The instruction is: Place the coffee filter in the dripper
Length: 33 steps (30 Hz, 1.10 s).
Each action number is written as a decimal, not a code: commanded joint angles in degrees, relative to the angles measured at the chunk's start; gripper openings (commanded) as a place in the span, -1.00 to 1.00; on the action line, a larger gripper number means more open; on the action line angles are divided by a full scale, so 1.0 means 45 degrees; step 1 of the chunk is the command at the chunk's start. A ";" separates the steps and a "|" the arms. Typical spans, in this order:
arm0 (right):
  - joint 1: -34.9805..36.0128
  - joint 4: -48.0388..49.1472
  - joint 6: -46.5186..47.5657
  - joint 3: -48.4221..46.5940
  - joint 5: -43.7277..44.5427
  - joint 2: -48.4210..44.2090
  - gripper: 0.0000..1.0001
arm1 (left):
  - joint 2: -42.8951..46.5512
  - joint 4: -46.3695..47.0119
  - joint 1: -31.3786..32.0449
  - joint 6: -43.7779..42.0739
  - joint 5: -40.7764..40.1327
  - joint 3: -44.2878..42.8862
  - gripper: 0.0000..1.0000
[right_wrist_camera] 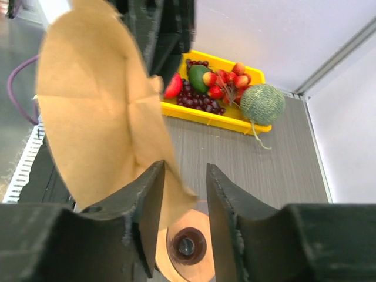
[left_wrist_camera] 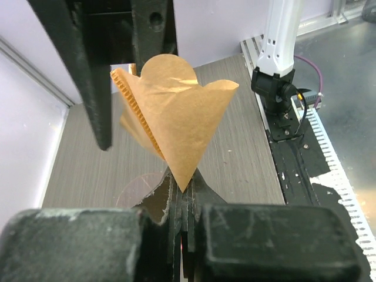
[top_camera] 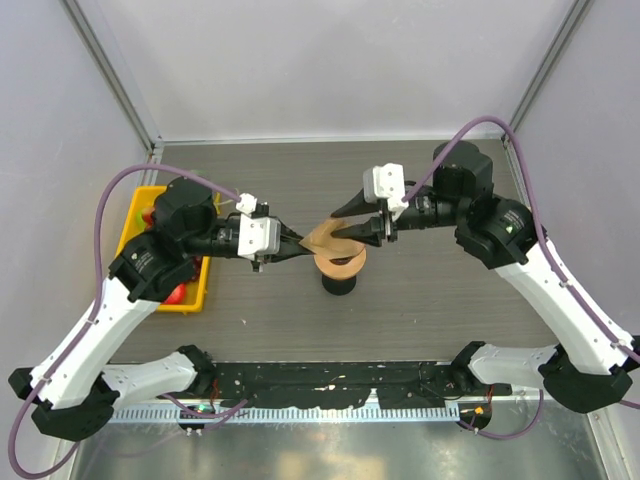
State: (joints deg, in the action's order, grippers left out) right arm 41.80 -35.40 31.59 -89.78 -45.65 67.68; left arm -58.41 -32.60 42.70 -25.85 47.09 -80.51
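The coffee filter [top_camera: 322, 238] is a tan paper cone, held up in the air over the dripper. My left gripper [top_camera: 292, 248] is shut on its pointed tip, which shows in the left wrist view [left_wrist_camera: 185, 189], with the filter [left_wrist_camera: 176, 111] fanning open away from it. The orange dripper [top_camera: 342, 264] stands on a black base just below. My right gripper [top_camera: 348, 222] is open at the filter's far rim. In the right wrist view the filter [right_wrist_camera: 94, 111] lies past the left finger, one corner reaching into the gap of the gripper [right_wrist_camera: 185, 194], and the dripper [right_wrist_camera: 188, 244] sits below.
A yellow tray [top_camera: 127, 225] with fruit stands at the left, partly under my left arm. In the right wrist view the tray [right_wrist_camera: 235, 124] holds berries, an avocado and a green melon [right_wrist_camera: 261, 104]. Enclosure walls stand at the back and both sides.
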 commanded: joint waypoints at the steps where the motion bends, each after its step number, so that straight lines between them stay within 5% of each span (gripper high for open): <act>1: -0.0772 0.0366 -0.1276 -0.1239 -0.0110 0.0155 -0.04 | 0.0285 0.1441 -0.0424 0.1403 0.0570 0.0137 -1.00; 8: -0.2430 0.0872 -0.4299 -0.2353 -0.0595 0.0233 0.99 | -0.0027 0.4466 -0.1967 0.5560 0.1761 0.0332 -1.00; 19: -0.2766 0.5988 -0.8932 0.0770 -0.2297 -0.0685 0.91 | -0.0574 0.7165 -0.2438 0.8242 0.2523 0.0157 -1.00; 33: -0.2805 0.3921 -0.7392 0.0340 -0.2689 -0.1173 0.91 | -0.0749 0.8063 -0.3473 0.9336 0.2621 0.0293 -1.00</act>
State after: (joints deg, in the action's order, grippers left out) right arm 29.45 -15.44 -4.73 -86.26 -57.23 64.38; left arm -61.49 -0.23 27.70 13.89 56.86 -79.11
